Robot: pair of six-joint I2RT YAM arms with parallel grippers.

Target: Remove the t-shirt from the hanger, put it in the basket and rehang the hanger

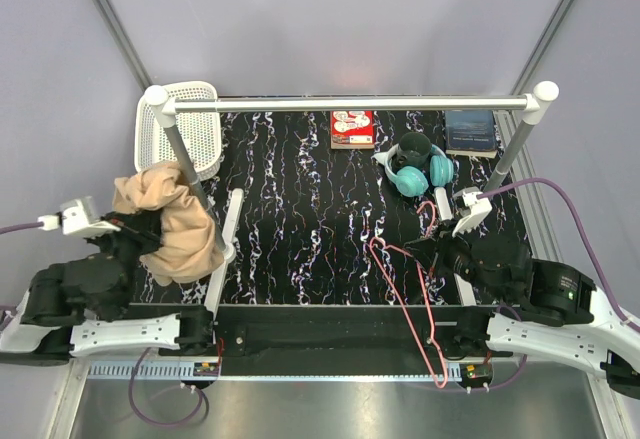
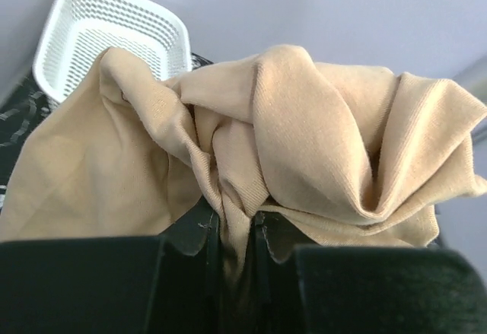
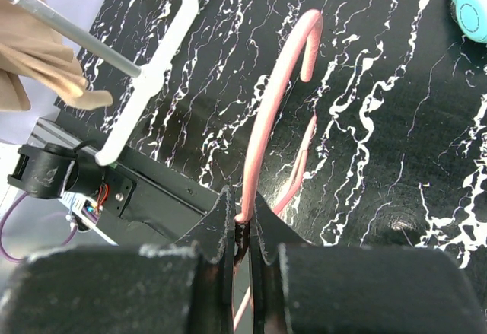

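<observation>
L hand point(image 2: 236, 224) clamped on shirt point(image 2: 304, 121), by rail's point(image 1: 350, 104) left post; R hand point(image 3: 242, 224) clamped on hanger point(image 3: 262, 121), nr rail's right post.

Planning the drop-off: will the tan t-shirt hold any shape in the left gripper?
Probably floppy: the t-shirt bunches in deep folds at the left gripper. Likely light, since one narrow pinch seems to carry it.
</observation>
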